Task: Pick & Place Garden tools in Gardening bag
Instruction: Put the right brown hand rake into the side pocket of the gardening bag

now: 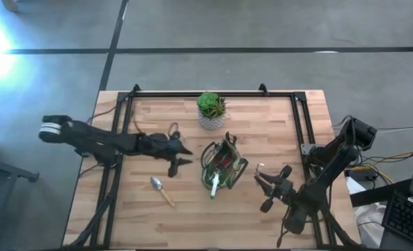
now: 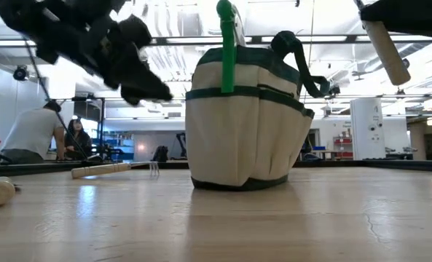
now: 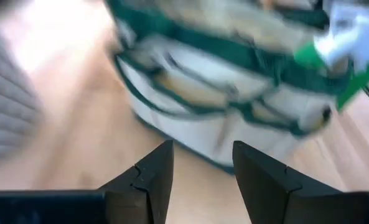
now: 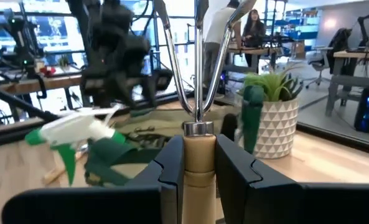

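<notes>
right tool (image 4: 199,171): grips rake fork (image 4: 196,93), tines toward bag (image 1: 223,165) | left tool (image 3: 200,168): part open, empty

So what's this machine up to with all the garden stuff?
It is packing garden tools into the gardening bag mid-table. The right pincer grips a wooden-handled rake fork in the air, right of the bag. The left pincer hangs open and empty just left of the bag. A trowel lies on the table; a green-and-white tool already sticks out of the bag.
</notes>
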